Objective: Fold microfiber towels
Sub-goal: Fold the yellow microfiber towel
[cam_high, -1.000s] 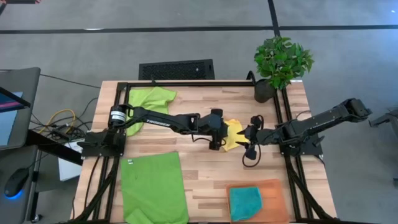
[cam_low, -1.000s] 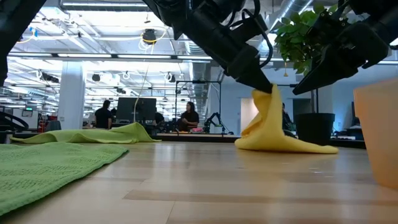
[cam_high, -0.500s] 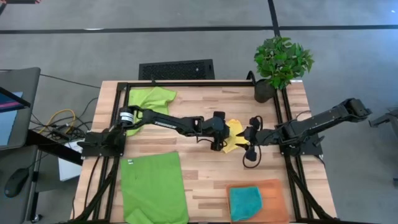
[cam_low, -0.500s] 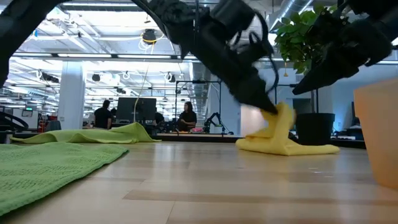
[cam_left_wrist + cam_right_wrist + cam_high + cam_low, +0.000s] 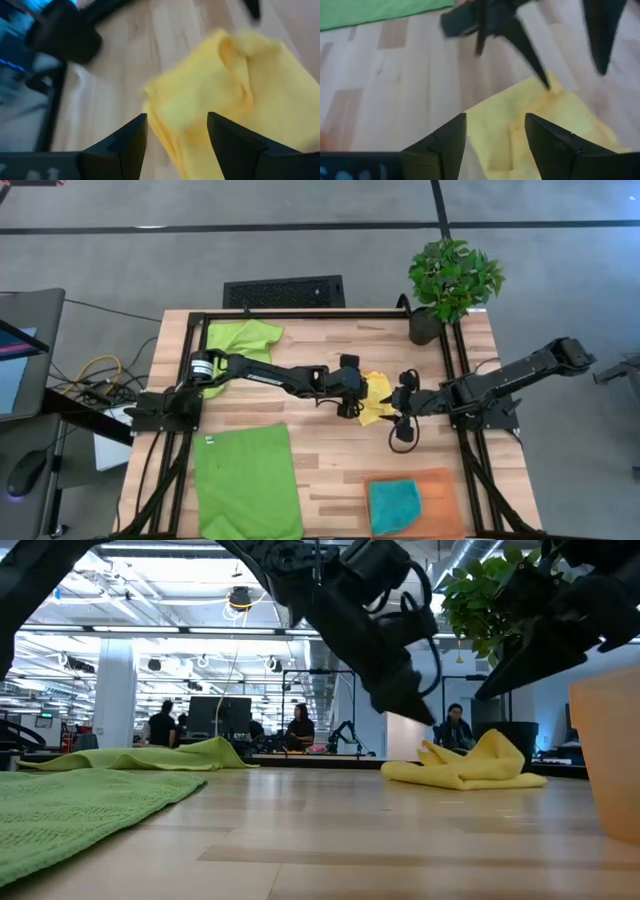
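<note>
The yellow towel (image 5: 376,398) lies in a loose folded heap on the table's middle right; it also shows in the low view (image 5: 465,768). My left gripper (image 5: 358,396) hovers open just left of it and a little above it (image 5: 408,708), touching nothing; its wrist view (image 5: 177,117) looks down on the towel (image 5: 215,95). My right gripper (image 5: 400,408) is open and empty just right of the towel (image 5: 535,125). One lime green towel (image 5: 245,480) lies flat at the near left. Another (image 5: 240,338) lies crumpled at the far left. The teal towel (image 5: 393,505) lies folded in the orange bin (image 5: 440,485).
A potted plant (image 5: 452,280) stands at the table's far right corner. A black frame (image 5: 300,313) runs along the table's edges. The orange bin rises at the right of the low view (image 5: 610,760). Bare wood (image 5: 330,450) lies between the flat green towel and the bin. People sit in the room behind.
My left gripper has carried the yellow towel's raised part down and let it go. The towel, which stood in a peak under the fingers, has fallen into a low folded heap. My right gripper has moved slightly.
</note>
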`<move>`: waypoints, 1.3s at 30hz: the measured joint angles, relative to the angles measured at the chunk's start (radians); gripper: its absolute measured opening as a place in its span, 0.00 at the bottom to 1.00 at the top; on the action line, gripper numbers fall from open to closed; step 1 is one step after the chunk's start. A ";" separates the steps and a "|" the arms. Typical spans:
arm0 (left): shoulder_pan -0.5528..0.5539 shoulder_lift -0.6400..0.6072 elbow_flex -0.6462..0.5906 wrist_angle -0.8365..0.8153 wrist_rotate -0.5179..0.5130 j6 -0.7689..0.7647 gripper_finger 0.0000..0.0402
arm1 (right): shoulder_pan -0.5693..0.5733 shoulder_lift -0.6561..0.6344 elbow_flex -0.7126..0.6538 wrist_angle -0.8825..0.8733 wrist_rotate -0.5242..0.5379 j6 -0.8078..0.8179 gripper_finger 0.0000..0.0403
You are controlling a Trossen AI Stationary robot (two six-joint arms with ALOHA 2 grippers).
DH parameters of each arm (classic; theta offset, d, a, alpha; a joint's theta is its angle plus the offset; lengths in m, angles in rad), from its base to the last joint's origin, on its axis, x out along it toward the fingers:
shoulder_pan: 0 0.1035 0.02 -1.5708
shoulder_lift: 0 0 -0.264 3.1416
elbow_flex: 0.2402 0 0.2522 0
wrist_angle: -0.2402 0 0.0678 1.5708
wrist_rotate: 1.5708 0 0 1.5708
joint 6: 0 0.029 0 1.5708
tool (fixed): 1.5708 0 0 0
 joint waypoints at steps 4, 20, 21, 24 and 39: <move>-0.002 -0.024 -0.001 -0.172 0.038 -0.065 0.50 | -0.009 0.050 -0.007 -0.006 -0.105 -0.001 0.56; -0.022 -0.029 -0.002 -0.279 0.057 -0.158 0.49 | -0.176 0.293 -0.006 0.042 -0.114 -0.011 0.56; -0.022 -0.029 -0.002 -0.279 0.057 -0.157 0.49 | -0.179 0.291 -0.006 0.047 -0.114 -0.011 0.56; -0.022 -0.029 -0.002 -0.280 0.056 -0.157 0.49 | -0.179 0.263 -0.006 0.054 -0.110 -0.018 0.56; -0.016 -0.015 -0.003 -0.231 0.156 -0.170 0.49 | -0.200 0.180 0.002 0.053 -0.036 -0.040 0.56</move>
